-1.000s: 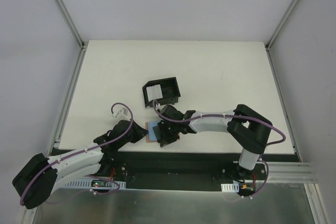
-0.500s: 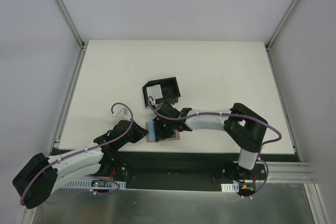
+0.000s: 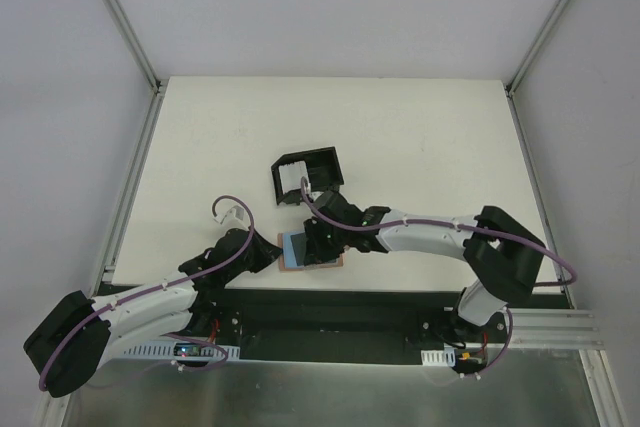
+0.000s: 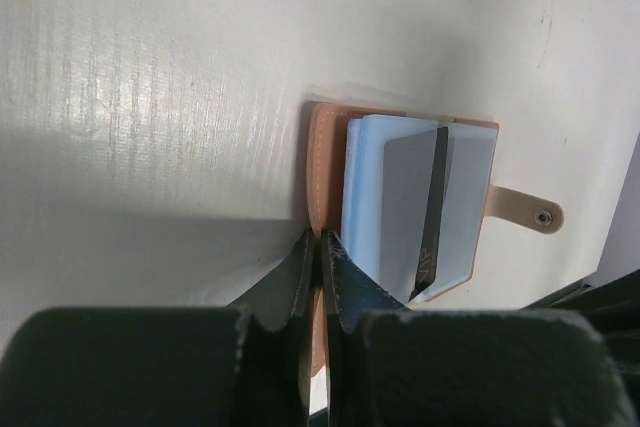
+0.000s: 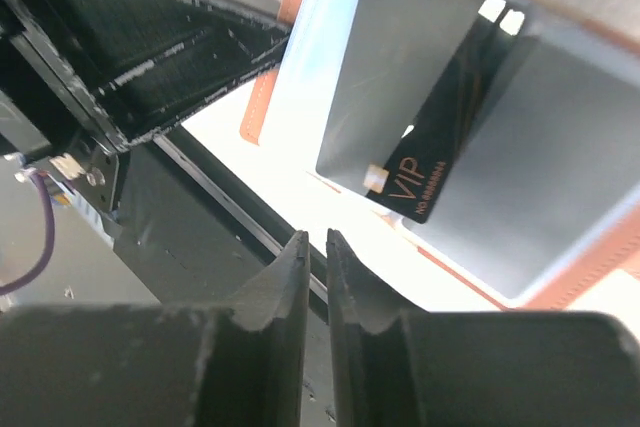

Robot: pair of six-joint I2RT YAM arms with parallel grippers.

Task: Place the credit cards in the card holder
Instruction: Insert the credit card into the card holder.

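The tan leather card holder [image 4: 322, 157] lies open near the table's front edge, its snap tab [image 4: 530, 213] pointing away. A grey credit card [image 4: 365, 182] with a black VIP stripe [image 4: 405, 192] sits in its pocket, sticking partly out. My left gripper [image 4: 320, 239] is shut on the holder's leather edge. My right gripper [image 5: 316, 243] hovers just off the grey card [image 5: 400, 87], jaws a narrow gap apart with nothing between them. In the top view the left gripper [image 3: 272, 253] is at the holder's left edge and the right gripper [image 3: 318, 253] is over the holder.
A black open-sided box [image 3: 308, 177] with white cards [image 3: 292, 179] in it stands just behind the card holder. The table's front edge and the dark base rail [image 5: 230, 237] run right beneath my right gripper. White walls enclose the table on three sides.
The right gripper's jaws have parted slightly and the grey card now lies free in the holder. The right arm's elbow swung to the right. The left arm has held still.
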